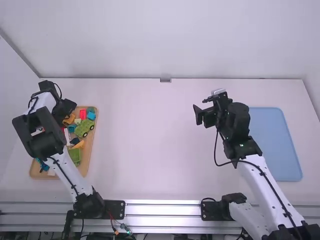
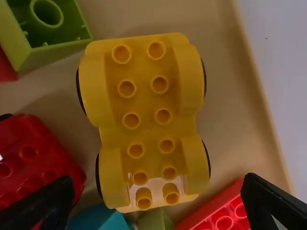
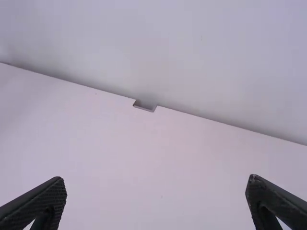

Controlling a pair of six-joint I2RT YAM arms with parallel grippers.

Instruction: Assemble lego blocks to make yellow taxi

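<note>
Starting on the left, we've got the left arm stretched over the tan tray (image 1: pixel 93 145), with its pincer (image 1: pixel 65 107) above the far end. The wrist view there has the two fingers standing wide apart, nothing gripped. Our taxi piece, the yellow wheeled base (image 2: pixel 144 120), lies in the tray with its studs showing and dark wheels along both sides, close to the tray's edge. Around it we can make out a chunky red block (image 2: pixel 36 163), a green block (image 2: pixel 48 33), a teal piece (image 2: pixel 98 218) and a long red brick (image 2: pixel 218 213).

Looking at the same tray from the high view, we also spot a green wheeled base (image 1: pixel 84 128) near the right rim, plus a small red block (image 1: pixel 83 114) and a blue one (image 1: pixel 91 115) just beside each other. Part of the tray is hidden under the arm.

Next we come to the white counter (image 1: pixel 150 145), with a small notch (image 1: pixel 165 80) at its far edge. Then there's the right arm, pincer (image 1: pixel 199 110) over the counter, also wide and holding nothing. Last up for us, on the far right, a light blue mat (image 1: pixel 276 145) lies on the counter beside that arm.
</note>
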